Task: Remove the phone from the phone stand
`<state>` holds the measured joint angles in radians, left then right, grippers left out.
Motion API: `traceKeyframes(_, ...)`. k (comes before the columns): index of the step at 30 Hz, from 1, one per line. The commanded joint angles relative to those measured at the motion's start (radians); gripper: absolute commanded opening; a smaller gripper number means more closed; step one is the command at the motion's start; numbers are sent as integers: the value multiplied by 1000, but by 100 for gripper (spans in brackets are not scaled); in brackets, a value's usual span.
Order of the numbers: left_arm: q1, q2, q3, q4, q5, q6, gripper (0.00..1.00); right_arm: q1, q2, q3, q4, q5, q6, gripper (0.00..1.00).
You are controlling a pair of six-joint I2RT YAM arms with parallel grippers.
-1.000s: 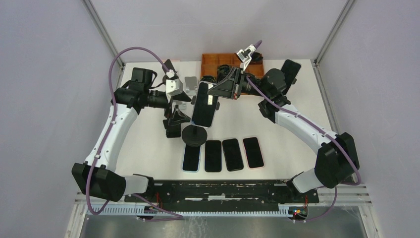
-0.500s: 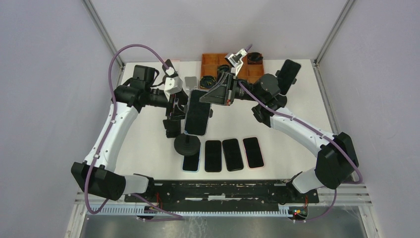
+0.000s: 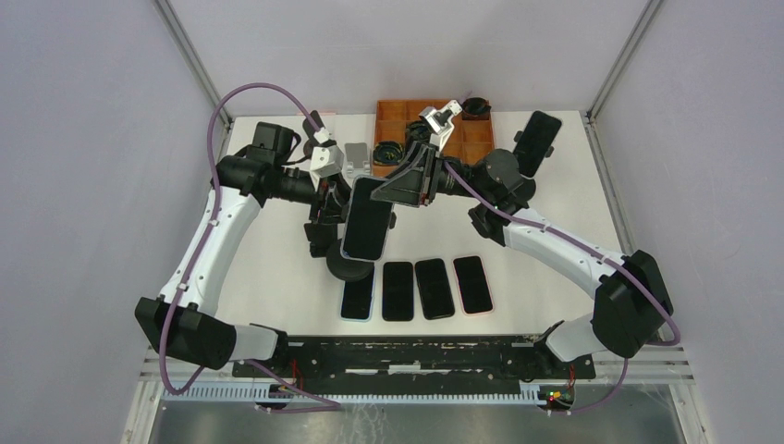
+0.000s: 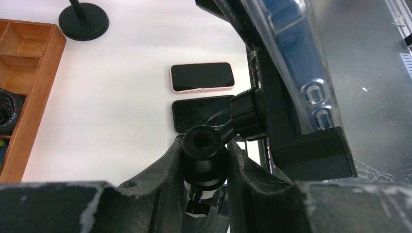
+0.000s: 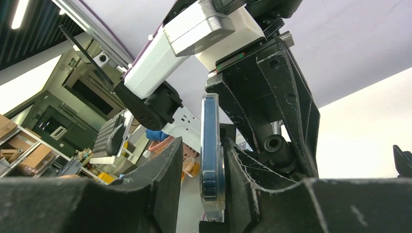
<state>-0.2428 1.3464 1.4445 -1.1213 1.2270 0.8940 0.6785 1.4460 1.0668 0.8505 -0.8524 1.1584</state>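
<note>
A phone (image 3: 367, 219) in a blue case sits tilted in the clamp of a black phone stand (image 3: 349, 266) at the table's middle. My left gripper (image 3: 333, 211) comes in from the left. In the left wrist view it (image 4: 205, 145) is shut on the stand's ball joint (image 4: 203, 141), both fingers pressed to it, with the phone's back (image 4: 296, 53) above. My right gripper (image 3: 396, 190) straddles the phone's upper edge. In the right wrist view it (image 5: 201, 143) stands open: the phone (image 5: 210, 145) lies against the right finger, and a gap separates it from the left finger.
Several phones (image 3: 416, 289) lie flat in a row just in front of the stand. A wooden tray (image 3: 434, 125) with black parts stands at the back. Another phone on a stand (image 3: 538, 137) is at the back right. A grey block (image 3: 357, 155) lies behind the grippers.
The stand with the phone has shifted left and nearer. My left gripper has closed onto the stand's joint. My right gripper has loosened from the phone, and a gap has appeared.
</note>
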Motion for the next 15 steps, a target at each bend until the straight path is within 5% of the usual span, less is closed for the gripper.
traceKeyframes(1,-4,-11,68,-23,66,69,2,24,-29,-3,66,-14,-23,41)
traceKeyframes(10,-11,2,102,-48,60,80,2,75,-14,45,-94,-37,-136,38)
traceKeyframes(15,-34,5,101,-114,27,149,2,77,-5,66,-113,-20,-130,11)
